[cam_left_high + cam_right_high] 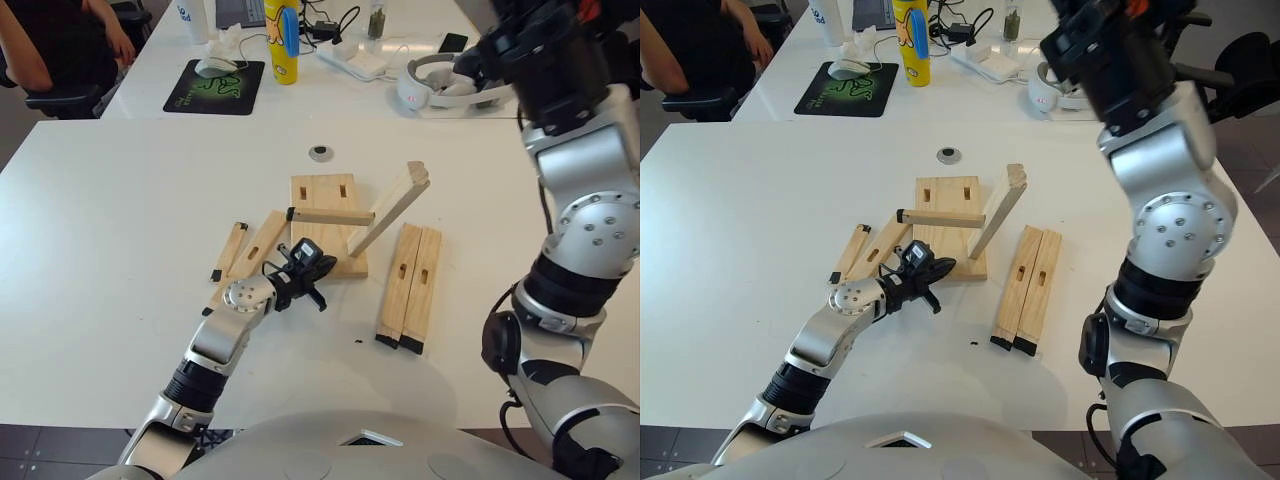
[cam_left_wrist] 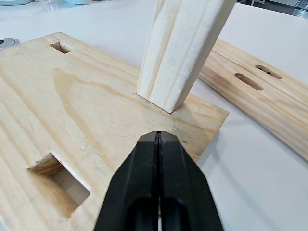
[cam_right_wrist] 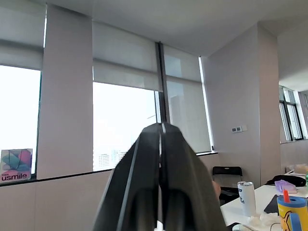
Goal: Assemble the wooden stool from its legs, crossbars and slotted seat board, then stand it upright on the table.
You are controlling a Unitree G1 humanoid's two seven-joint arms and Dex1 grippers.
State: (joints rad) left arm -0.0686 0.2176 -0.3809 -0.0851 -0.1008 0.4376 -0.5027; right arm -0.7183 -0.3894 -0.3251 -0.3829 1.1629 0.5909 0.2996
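Seat board [image 1: 322,195] | beneath closed left jaws | leg [image 1: 390,208] tilted in slot

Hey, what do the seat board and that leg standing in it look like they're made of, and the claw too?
Seat board: pale wood, possibly pine, seemingly unvarnished; clear grain lines, no gloss.
Leg: the same light wood, matte, with straight grain along its length.
Left claw: smooth black, probably plastic or rubber; the look leaves open which.

Office with white desks [image 1: 110,210], mouse mat [image 1: 188,97], headset [image 1: 440,84], roller-blind windows [image 3: 122,127]
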